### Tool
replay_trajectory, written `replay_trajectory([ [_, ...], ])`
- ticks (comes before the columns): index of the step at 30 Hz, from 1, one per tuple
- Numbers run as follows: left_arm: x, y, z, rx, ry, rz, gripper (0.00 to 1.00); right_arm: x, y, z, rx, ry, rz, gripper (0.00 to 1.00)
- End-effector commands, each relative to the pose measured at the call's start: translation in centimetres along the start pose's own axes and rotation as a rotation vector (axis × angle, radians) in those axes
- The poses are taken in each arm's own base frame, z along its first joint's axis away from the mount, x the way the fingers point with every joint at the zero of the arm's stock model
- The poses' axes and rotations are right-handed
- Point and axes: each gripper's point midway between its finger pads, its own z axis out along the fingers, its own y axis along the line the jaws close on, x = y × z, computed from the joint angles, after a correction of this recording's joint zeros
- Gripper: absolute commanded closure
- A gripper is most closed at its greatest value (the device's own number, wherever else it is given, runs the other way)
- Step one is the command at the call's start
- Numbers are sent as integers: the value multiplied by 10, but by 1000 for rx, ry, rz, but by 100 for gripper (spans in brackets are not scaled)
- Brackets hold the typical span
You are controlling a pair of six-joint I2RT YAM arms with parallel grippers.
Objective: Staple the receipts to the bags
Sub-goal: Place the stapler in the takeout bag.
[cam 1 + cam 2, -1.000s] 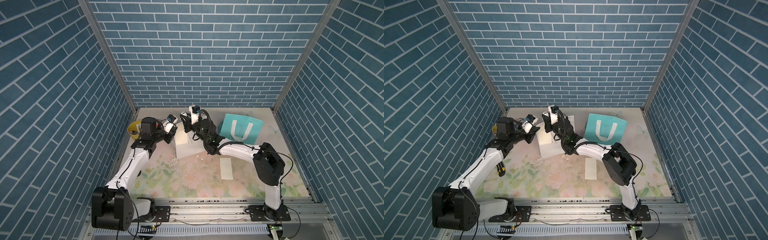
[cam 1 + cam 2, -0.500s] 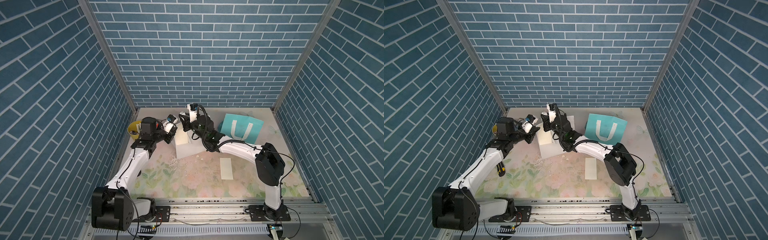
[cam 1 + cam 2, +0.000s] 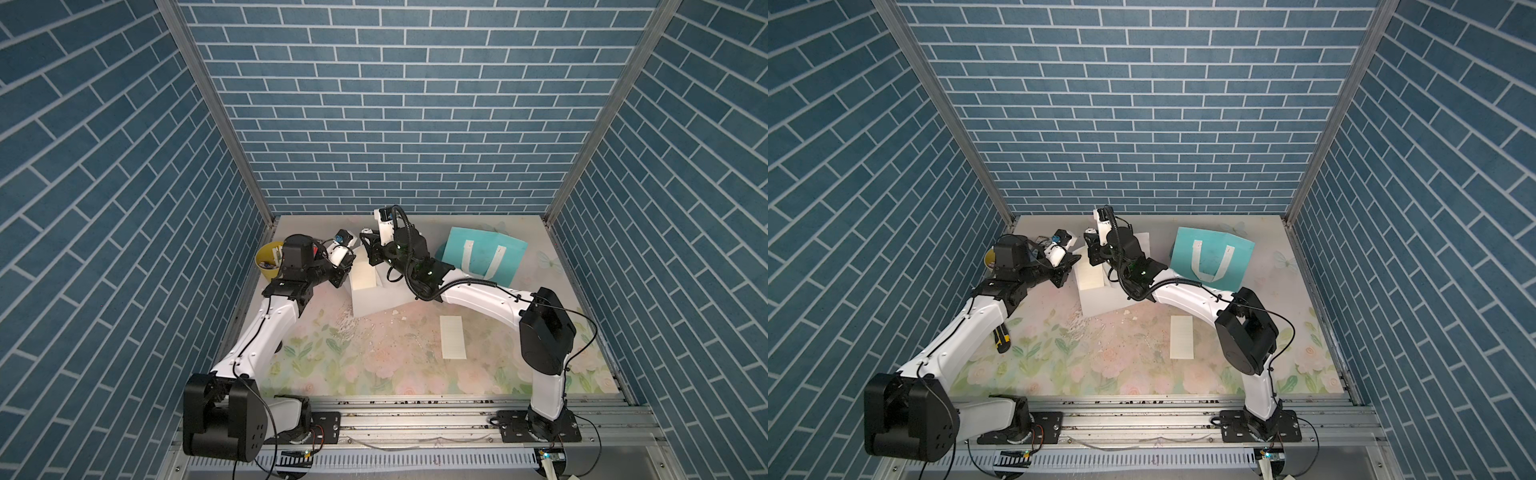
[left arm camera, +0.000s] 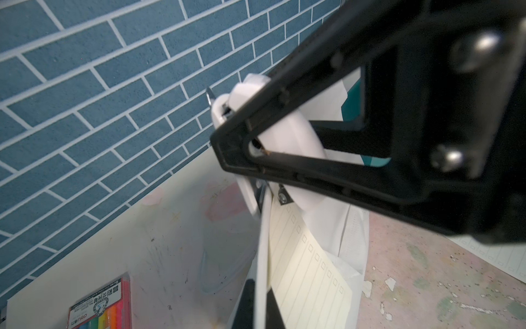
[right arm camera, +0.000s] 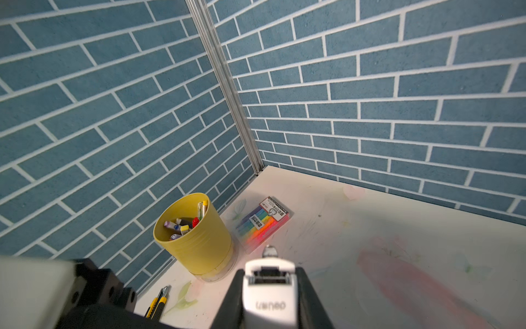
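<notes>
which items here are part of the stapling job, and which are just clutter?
Job:
flat white paper bag
flat teal paper bag with white strap handles
cream lined receipt slip against the white bag
second cream receipt slip, lying loose
white plastic stapler

Lying about:
yellow cup of pens
colourful marker pack
yellow-and-black utility knife

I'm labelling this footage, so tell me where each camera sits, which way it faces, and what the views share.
Both top views: high over the front, looking down at the table; left arm and right arm show whole.
Left wrist: on the left arm, looking along the left gripper at the stapler, a receipt and a brick wall.
Right wrist: on the right arm, looking past the right gripper, which holds the stapler, toward the yellow cup.
Shared: both wrist views show the stapler and the marker pack.
</notes>
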Motion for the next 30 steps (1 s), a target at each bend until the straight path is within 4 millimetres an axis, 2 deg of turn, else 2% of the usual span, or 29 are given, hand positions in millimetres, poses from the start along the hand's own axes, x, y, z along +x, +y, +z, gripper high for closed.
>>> replay_trajectory([
  [1,-5,4,1,-12,-18,15,100,-16,14,-7,-36,-7,29,100],
  [11,-5,3,2,-8,-16,14,100,-16,23,-2,-74,23,65,100],
  [19,-4,3,2,-4,-14,12,100,-3,19,-3,-50,67,112,100],
  [30,-2,3,4,-2,-6,9,100,1,18,-4,0,94,103,97],
])
